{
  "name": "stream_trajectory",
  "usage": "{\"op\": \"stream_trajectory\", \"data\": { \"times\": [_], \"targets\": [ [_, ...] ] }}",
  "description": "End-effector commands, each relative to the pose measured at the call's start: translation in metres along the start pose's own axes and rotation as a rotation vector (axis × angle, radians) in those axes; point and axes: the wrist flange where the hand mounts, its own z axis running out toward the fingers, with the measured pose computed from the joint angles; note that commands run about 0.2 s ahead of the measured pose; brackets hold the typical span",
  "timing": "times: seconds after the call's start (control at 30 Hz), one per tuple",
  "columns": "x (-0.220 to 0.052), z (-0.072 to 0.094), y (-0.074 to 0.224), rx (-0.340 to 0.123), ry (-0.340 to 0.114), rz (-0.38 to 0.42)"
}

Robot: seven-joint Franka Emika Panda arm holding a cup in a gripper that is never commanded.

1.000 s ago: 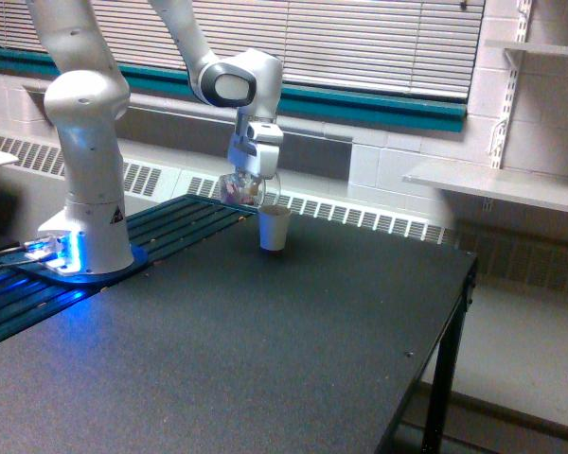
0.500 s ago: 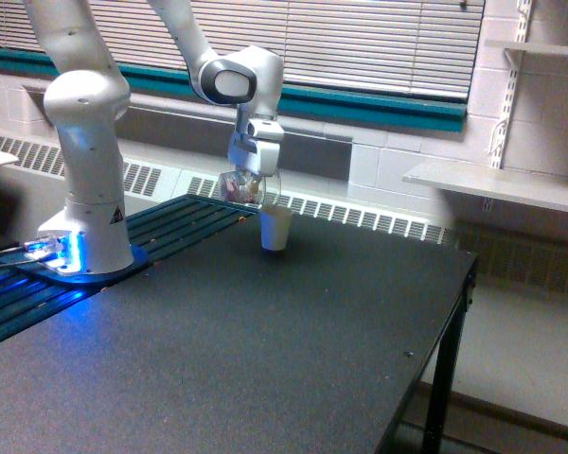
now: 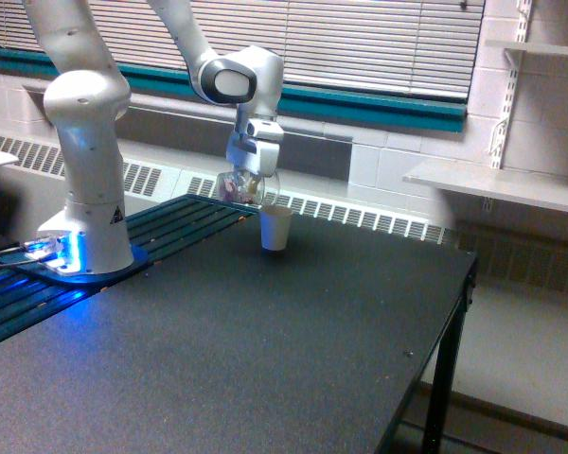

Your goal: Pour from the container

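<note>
Gripper (image 3: 250, 172) clamped on the clear container (image 3: 245, 188), which hangs tipped with its long axis near level just above and to the exterior view's left of the white paper cup (image 3: 274, 229) standing on the black table (image 3: 293, 350); no legible writing anywhere

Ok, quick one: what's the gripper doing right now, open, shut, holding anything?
Gripper: shut on the clear cup, tipped above the white paper cup.
</note>
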Motion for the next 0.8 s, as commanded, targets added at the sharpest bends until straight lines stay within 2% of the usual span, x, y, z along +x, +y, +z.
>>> {"op": "stream_trajectory", "data": {
  "times": [0.03,0.1,0.2,0.3,0.43,0.5,0.6,0.7,0.8],
  "targets": [
    [0.003,0.000,0.006,-0.018,-0.002,-0.017],
    [-0.003,0.002,0.003,-0.018,-0.016,-0.040],
    [0.001,-0.002,0.003,-0.011,-0.001,-0.023],
    [-0.001,-0.001,0.002,-0.016,-0.010,-0.039],
    [0.007,-0.005,0.005,-0.017,0.011,-0.013],
    [0.005,-0.004,0.003,-0.016,0.001,-0.025],
    [0.008,-0.004,0.005,-0.020,0.010,-0.010],
    [0.001,-0.002,0.002,-0.016,-0.007,-0.033],
    [0.005,-0.005,0.002,-0.013,0.005,-0.017]
  ]
}}
